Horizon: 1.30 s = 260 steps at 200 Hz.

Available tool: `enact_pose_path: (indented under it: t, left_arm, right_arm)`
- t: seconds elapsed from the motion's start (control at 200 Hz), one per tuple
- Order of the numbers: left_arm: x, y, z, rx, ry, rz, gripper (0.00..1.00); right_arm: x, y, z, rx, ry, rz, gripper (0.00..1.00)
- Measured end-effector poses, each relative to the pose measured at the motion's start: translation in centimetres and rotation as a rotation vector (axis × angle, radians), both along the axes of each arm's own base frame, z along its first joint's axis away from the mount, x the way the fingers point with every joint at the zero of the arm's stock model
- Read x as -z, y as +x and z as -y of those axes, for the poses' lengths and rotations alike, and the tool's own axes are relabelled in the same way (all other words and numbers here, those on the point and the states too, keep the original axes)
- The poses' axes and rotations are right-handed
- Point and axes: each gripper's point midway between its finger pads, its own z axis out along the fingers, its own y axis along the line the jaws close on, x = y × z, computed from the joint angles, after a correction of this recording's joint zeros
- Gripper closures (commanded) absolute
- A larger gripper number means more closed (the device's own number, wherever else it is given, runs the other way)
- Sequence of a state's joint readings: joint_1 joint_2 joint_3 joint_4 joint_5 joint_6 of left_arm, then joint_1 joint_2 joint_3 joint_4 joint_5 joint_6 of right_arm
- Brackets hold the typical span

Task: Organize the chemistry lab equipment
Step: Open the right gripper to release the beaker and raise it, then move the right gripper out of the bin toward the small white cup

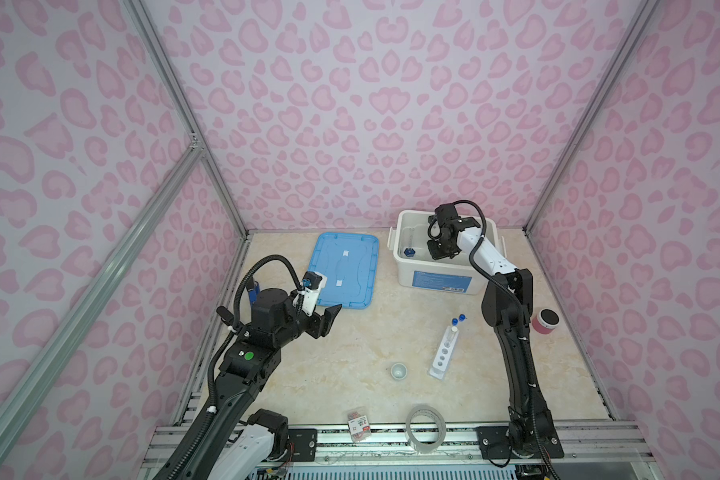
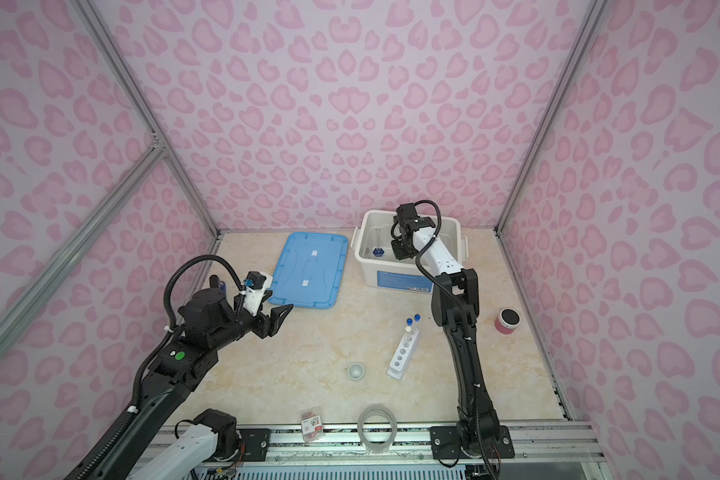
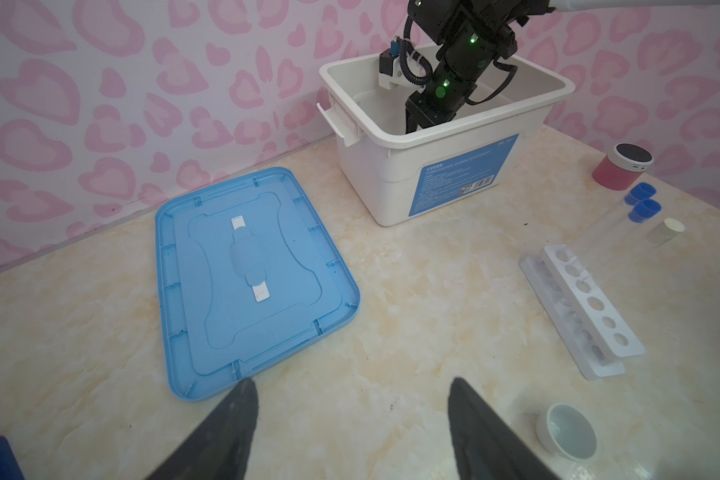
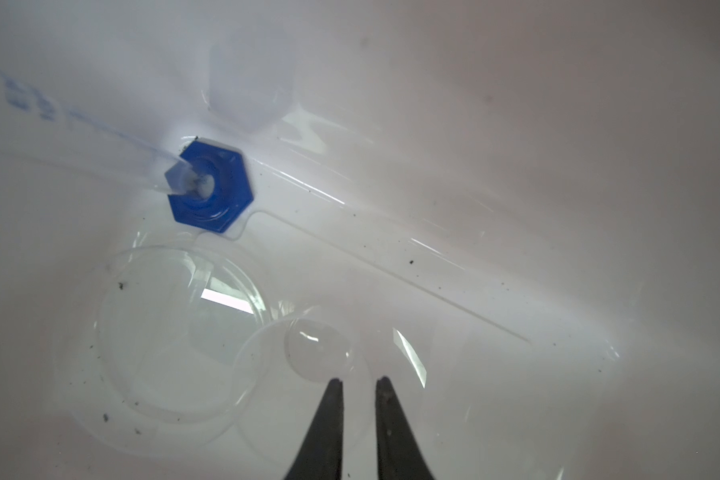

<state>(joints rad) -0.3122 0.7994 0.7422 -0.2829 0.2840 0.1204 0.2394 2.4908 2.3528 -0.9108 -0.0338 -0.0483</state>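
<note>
Glassware rests on the floor of the white bin, petri dish, tiny glass dish and cylinder, the right gripper low over it with jaws barely parted and empty, probably to avoid a drop, while the left gripper hangs wide open aside

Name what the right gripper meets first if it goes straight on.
Probably the tiny glass dish, just ahead of the right gripper on the white bin floor; depth is unclear.
</note>
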Motion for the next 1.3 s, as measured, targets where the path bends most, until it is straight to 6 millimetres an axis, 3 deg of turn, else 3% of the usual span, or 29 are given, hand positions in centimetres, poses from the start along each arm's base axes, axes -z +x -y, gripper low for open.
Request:
enact_pose_path:
  t: [0.2, 0.61, 0.86, 1.3]
  left_arm:
    - [-0.3, -0.1, 0.0, 0.000, -0.003, 0.009, 0.26]
    - [-0.7, -0.5, -0.2, 0.000, -0.009, 0.027, 0.26]
    - [-0.7, -0.7, -0.2, 0.001, -0.009, 0.028, 0.26]
    - [-0.9, -1.0, 0.0, 0.019, -0.019, 0.032, 0.26]
  right_arm:
    - [-0.4, 0.0, 0.0, 0.001, 0.001, 0.004, 0.80]
    - [-3.0, -0.2, 0.0, -0.002, 0.009, 0.041, 0.73]
    - [-5.2, -0.4, 0.1, -0.016, 0.007, 0.065, 0.67]
    - [-10.8, -1.3, 0.5, -0.028, 0.024, 0.138, 0.66]
